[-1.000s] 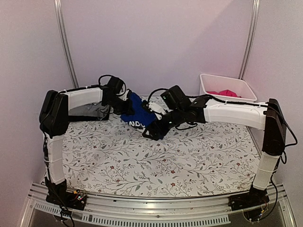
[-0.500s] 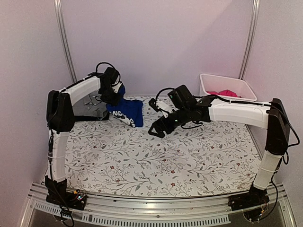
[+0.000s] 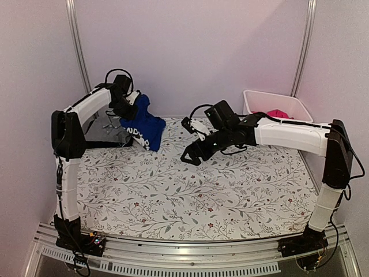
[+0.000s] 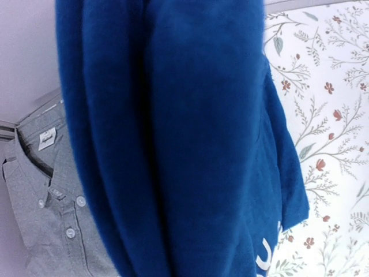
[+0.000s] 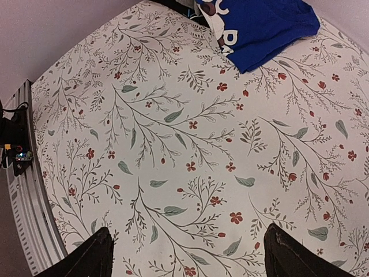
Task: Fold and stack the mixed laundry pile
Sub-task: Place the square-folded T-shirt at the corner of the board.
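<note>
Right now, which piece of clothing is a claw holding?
The blue garment with white print, hanging from the left claw. The grey shirt lies on the table; the pink garment sits in the white bin.

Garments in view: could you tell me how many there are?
3: blue one hanging from the left gripper, grey shirt beside it, pink one in the bin. Others may be hidden.

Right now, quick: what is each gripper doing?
Left gripper: shut on the blue garment.
Right gripper: open, holding nothing, above the floral table covering.
</note>
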Controlling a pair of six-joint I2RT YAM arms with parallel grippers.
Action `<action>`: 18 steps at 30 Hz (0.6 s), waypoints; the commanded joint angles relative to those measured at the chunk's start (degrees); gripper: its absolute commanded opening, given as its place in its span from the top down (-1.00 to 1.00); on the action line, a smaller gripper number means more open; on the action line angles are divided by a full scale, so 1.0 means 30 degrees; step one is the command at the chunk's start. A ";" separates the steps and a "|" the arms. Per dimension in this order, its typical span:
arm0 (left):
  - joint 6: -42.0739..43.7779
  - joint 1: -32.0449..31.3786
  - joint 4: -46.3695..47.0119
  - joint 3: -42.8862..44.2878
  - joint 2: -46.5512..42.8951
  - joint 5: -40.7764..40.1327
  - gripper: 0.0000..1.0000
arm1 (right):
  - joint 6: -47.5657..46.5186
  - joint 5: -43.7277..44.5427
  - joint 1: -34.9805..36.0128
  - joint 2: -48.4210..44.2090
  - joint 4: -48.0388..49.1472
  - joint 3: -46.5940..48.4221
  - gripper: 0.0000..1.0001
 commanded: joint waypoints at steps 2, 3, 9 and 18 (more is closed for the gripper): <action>0.0603 0.0455 0.0762 0.0728 -0.1513 0.0664 1.00 | 0.0001 -0.0103 -0.0106 0.0384 -0.0635 0.0671 -0.78; 0.0607 0.0566 0.0675 0.0743 -0.1672 0.0947 1.00 | -0.0008 -0.0076 -0.0121 0.0434 -0.0721 0.0795 -0.78; 0.0620 0.0959 0.0794 0.0545 -0.2716 0.1883 1.00 | -0.0010 -0.0014 -0.0136 0.0661 -0.0968 0.1202 -0.78; -0.0060 0.1942 0.0853 0.0091 -0.3855 0.4478 1.00 | -0.0010 -0.0075 -0.0152 0.0853 -0.1116 0.1425 -0.78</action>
